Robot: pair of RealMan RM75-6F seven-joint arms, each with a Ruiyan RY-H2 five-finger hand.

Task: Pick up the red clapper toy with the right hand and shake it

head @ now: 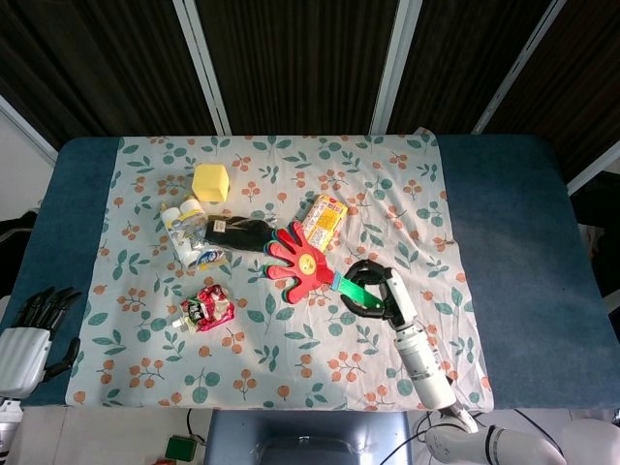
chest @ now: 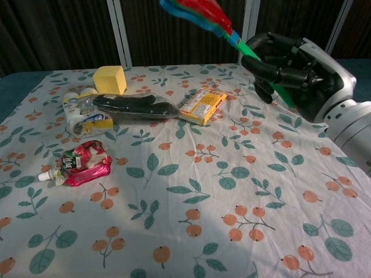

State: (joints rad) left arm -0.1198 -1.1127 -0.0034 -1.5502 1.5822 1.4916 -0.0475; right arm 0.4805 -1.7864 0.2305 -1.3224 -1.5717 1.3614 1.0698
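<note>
**Right hand has the clapper up off the desk**

Right hand (chest: 295, 72) is wrapped around the green handle of the red clapper toy (chest: 200, 10), fingers curled tight on it, and the toy is clear of the cloth. From the hand the clapper runs up and away to the robot's left, long axis slanting, its red palm end (head: 300, 260) leading. A shake would, I'd judge, swing along that slant. Left hand (head: 27, 339) sits idle at the near left desk (head: 68, 223) edge, fingers loosely apart, holding nothing, well apart from the toy.

Nearest on the cloth lies a red pouch (chest: 81, 163). Further back, a clear packet (chest: 87, 119) with small items inside, a black bag (chest: 133, 106), an orange snack pack (chest: 203, 105), then the yellow cube (chest: 110, 79)
</note>
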